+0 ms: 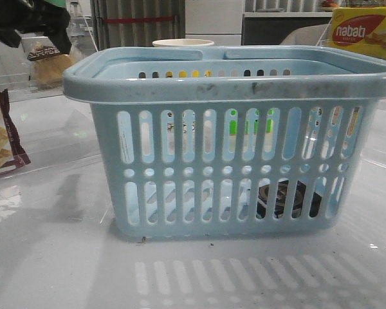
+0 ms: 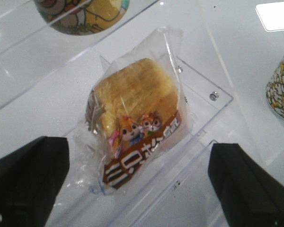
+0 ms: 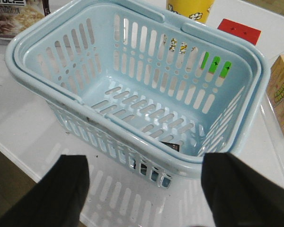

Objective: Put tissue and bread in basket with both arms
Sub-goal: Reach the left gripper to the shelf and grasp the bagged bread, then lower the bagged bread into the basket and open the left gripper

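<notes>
Bread [image 2: 135, 123] between spread left fingers [image 2: 28, 182], apparently untouched.

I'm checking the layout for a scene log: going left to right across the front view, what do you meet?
Cracker packet → bread → basket → yellow Nabati box.

the tissue [image 1: 288, 199] lies in the basket [image 1: 225, 80] — the bread [image 1: 49, 64] sits behind-left.

Packeted bread [image 2: 135, 118] on clear acrylic — between the open left claw's [image 2: 137, 179] fingers [image 2: 26, 182].
</notes>
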